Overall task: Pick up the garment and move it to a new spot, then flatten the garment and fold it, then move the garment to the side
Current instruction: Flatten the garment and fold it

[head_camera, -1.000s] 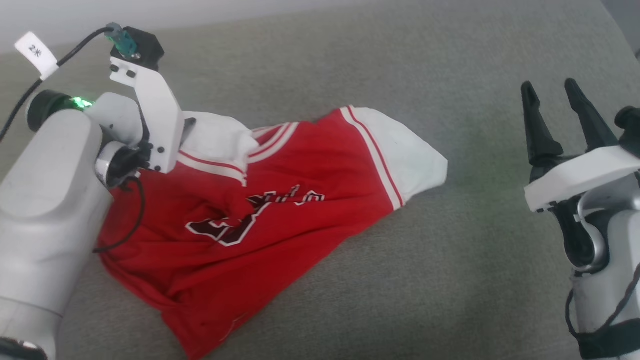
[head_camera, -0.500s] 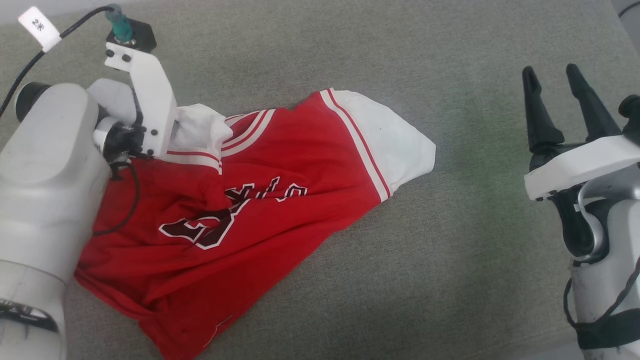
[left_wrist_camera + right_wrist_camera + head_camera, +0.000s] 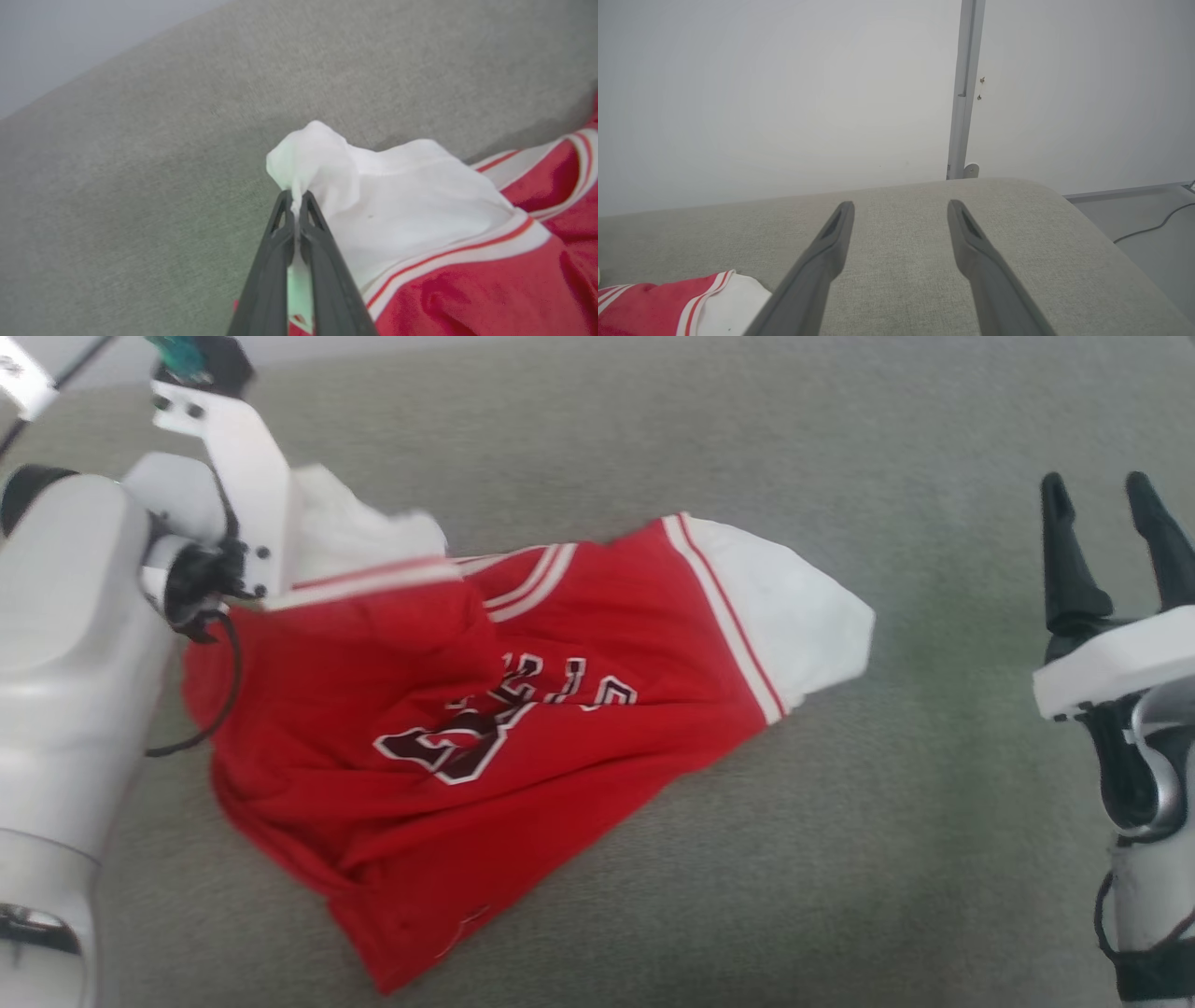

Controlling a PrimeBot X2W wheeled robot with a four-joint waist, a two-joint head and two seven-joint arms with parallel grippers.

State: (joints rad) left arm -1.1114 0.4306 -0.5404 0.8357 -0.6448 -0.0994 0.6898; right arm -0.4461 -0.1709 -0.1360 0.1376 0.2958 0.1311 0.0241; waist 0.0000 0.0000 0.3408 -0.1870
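1. Head view:
   - The garment (image 3: 560, 709) lies crumpled on the grey fabric surface (image 3: 887, 859), centre-left of frame.
   - Its red body is creased across the dark, white-outlined number, and one hem corner points toward bottom centre.
   - The flat sleeve (image 3: 803, 616) is white and lies right of centre, its tip toward the right edge.
   - The bunched sleeve (image 3: 364, 537) is also white. It sits at upper left, right against the wrist end of the left forearm (image 3: 65, 644), which runs down the left edge. This area is a bit blurred.
   - The right gripper (image 3: 1094, 495) is at the right edge, fingers up and spread with nothing between them, well apart from the garment.
2. Left wrist view:
   - The left gripper (image 3: 295, 198) rises from bottom centre, fingers pressed together and pinching the bunched sleeve at its end.
   - The cloth puckers into a white peak just above the fingertips, mid-frame.
   - Striped trim and the red body run off to the lower right.
   - Grey surface is behind, with the pale wall (image 3: 70, 42) in the upper left corner.
3. Right wrist view:
   - The right gripper's fingers rise from the bottom, spread wide, with bare grey surface between them.
   - The flat sleeve and its red-striped edge sit in the lower left corner.
   - The wall fills the upper half, with a grey post (image 3: 966, 84) right of centre.
   - A dark cable (image 3: 1153, 226) lies on the floor (image 3: 1125, 205) at the right edge.
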